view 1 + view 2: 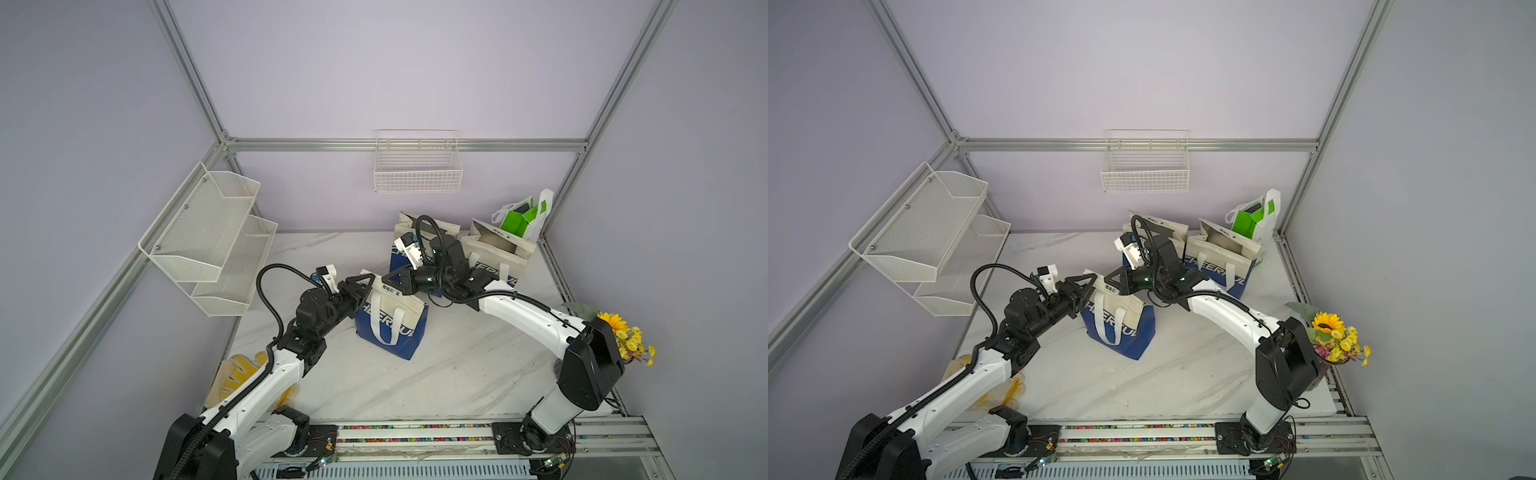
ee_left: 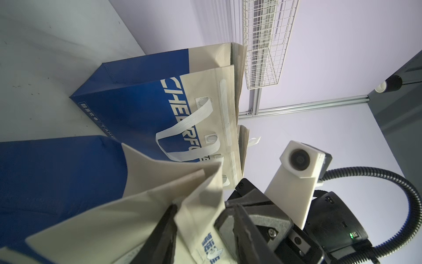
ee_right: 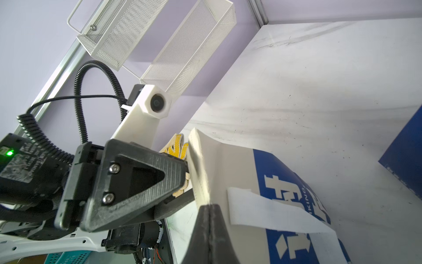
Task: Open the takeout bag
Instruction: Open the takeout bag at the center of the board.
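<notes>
One white marble table (image 1: pixel 457 374) is seen, and two arms are reached across it. One two-tier mesh shelf (image 1: pixel 216 237) is hung out beyond the back of the left gripper (image 1: pixel 367 282). One wire basket (image 1: pixel 417 166) is hung high beyond both sets of fingertips.

Three blue-and-cream bags are counted. The takeout bag (image 1: pixel 390 324) is stood upright on the table just under the fingertips, its rim between the two grippers. A second bag (image 1: pixel 406 224) and a third bag (image 1: pixel 490 253) are set behind the right gripper (image 1: pixel 388 279). One green-and-white plastic bag (image 1: pixel 525 216) and one bunch of yellow flowers (image 1: pixel 627 336) are placed well away from the right fingers. Yellow-and-cream gloves (image 1: pixel 239 374) are laid far behind the left fingers; their number cannot be told.

In the right wrist view the right fingers (image 3: pixel 199 230) are shown pressed together, clenched on the takeout bag's cream rim. There the left fingers (image 3: pixel 171 166) are seen parted astride the rim's end, not clamped.

"CHEERFU" and "TAKE" are read on the second bag in the left wrist view alone. "HEERFUL" is made out on the takeout bag in both top views. Blue Chinese characters beside the right fingertips cannot be read.
</notes>
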Controlling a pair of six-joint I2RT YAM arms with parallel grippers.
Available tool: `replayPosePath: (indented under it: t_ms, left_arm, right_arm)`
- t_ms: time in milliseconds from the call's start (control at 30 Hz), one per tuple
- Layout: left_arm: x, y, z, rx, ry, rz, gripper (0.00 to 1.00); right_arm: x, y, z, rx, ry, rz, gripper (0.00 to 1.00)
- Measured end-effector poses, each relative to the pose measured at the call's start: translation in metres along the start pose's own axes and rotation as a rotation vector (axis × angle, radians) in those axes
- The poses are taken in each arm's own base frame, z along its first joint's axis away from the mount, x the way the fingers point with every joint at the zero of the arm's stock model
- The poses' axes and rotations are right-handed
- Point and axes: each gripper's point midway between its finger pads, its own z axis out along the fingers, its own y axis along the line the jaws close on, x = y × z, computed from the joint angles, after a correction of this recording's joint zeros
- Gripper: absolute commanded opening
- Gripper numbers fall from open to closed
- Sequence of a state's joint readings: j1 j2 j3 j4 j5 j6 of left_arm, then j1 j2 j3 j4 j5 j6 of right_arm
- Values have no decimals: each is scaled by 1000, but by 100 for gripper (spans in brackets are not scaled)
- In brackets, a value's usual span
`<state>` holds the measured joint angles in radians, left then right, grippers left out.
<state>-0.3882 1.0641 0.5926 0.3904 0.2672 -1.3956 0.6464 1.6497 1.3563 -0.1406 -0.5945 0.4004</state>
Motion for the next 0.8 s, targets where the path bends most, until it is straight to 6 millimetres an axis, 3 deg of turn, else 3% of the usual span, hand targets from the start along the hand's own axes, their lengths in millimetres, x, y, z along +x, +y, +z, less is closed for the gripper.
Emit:
replayPosePath:
  t_ms: [433,733,800]
  left_arm:
    - [9,-6,7,51,63,11,36]
    - [17,-11,10,74,99,17,15]
    - [18,-10,10,72,102,17,6]
  right_arm:
    - [-2,-4,0,-19,0,18,0]
    - [-3,-6,-1,-15,-2,29,0]
    - [-3,-7,-2,-15,-3,31,0]
